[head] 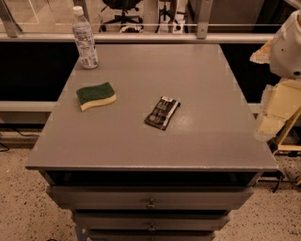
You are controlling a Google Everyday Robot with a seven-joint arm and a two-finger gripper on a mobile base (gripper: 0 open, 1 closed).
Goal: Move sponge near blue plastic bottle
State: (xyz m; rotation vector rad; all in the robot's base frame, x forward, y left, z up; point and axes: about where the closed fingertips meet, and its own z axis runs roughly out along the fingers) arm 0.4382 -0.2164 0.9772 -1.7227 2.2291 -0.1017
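The sponge [96,96], dark green on top over pale yellow foam, lies flat on the left part of the grey table top [197,75]. The blue plastic bottle [84,38], clear with a white cap and a pale label, stands upright at the table's far left corner, well behind the sponge. My gripper [270,125] hangs at the right edge of the view, beyond the table's right side and far from the sponge. It holds nothing that I can see. The white arm [288,46] rises above it.
A flat black packet [162,112] lies near the table's middle, to the right of the sponge. Drawers [150,203] sit under the front edge. A glass railing [141,28] runs behind the table, with an office chair [123,10] beyond it.
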